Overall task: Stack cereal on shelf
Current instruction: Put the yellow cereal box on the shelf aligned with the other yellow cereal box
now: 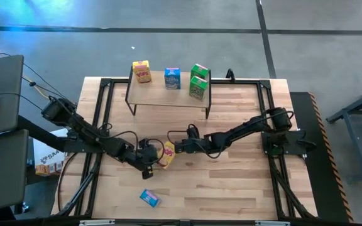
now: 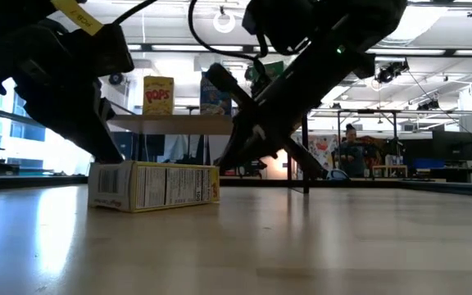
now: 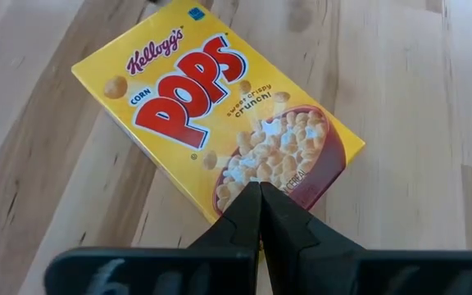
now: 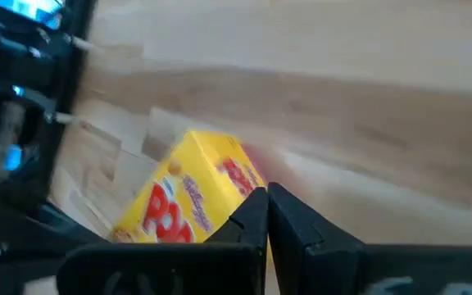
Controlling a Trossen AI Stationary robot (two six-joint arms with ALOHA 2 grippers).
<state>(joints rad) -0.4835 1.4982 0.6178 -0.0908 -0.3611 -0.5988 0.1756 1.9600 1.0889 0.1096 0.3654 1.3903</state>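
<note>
Yellow box [image 1: 167, 154] lies flat mid-table between left gripper [image 1: 148, 158] and right gripper [image 1: 178, 148], both pinched together and holding nothing; four boxes stand on the shelf [image 1: 168, 94], and a blue box [image 1: 149, 198] sits near the front edge. Risk: closed tips pressing from either side could skid or spin the flat box instead of lifting it. Whether either tip touches the cardboard is unclear: the right wrist view is smeared.
</note>
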